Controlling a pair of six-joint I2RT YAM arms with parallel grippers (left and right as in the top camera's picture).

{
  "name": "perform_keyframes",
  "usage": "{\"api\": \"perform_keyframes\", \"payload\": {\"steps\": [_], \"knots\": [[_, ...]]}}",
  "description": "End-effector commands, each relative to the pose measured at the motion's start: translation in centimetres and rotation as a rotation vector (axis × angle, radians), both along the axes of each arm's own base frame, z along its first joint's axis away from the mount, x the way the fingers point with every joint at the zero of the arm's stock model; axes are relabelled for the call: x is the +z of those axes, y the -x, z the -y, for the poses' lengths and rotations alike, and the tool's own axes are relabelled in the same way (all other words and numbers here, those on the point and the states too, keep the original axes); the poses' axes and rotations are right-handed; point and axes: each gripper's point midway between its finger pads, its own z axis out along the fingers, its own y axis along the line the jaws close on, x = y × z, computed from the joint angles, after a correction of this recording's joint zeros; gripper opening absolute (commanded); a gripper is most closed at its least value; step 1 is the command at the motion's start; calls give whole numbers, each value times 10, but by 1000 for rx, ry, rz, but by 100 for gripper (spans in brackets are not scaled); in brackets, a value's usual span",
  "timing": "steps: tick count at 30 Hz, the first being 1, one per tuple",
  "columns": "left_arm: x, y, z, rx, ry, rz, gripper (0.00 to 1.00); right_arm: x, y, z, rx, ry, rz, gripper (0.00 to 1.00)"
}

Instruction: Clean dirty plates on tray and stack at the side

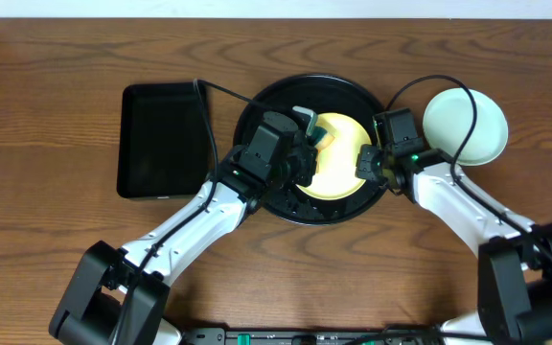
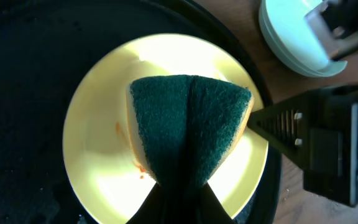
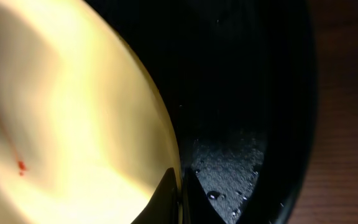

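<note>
Closed on a sponge (image 2: 188,127), the left gripper (image 2: 180,194) is seen in its own wrist view with the pad pinched at its lower end, so that the sponge is folded into a fan shape. A coarse dark green scouring face is turned to the camera and a strip of yellow foam is shown along the left edge. The sponge is held above the pale yellow plate (image 2: 98,137), which is smooth, round and glossy, and thin orange smears (image 2: 119,129) are shown beside and below the foam. The right gripper (image 3: 180,186) is nearly shut, with the rim of that plate clamped between its two dark fingers. This grip is made plain only in the right wrist view, where a small red spot (image 3: 20,166) on the plate and water droplets (image 3: 229,177) on the matt floor of the round black tray (image 3: 247,74) are also picked out. Only from overhead is the whole layout given: the yellow plate lies inside the round tray at the middle of the wooden table (image 1: 46,77). The light teal plates (image 1: 465,126) are set on the wood just right of the tray, and a rectangular black tray (image 1: 164,141) lies to its left. A doubled rim on the teal plates is shown in the left wrist view.
</note>
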Motion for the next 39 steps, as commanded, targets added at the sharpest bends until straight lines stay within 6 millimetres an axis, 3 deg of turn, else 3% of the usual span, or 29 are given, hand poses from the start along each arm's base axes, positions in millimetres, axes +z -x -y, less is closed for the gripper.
{"api": "perform_keyframes", "payload": {"steps": [1, 6, 12, 19, 33, 39], "knots": [[-2, -6, -5, 25, -31, 25, 8, -7, 0, 8, -30, -4, -18, 1], [-8, -5, -3, 20, -40, 14, 8, -12, 0, 11, -37, -2, -31, 1], [-30, -4, -3, 17, -70, -30, 8, -27, 3, 11, -38, -41, -81, 1], [-53, -3, -2, 15, -96, -68, 8, -28, 0, 18, -52, -31, -77, 1], [-56, 3, 16, -23, -92, -47, 8, -26, -2, 18, -46, -30, -65, 1], [-83, 3, 11, -5, -146, -80, 8, -26, -3, 18, -40, -27, -62, 1]]}}
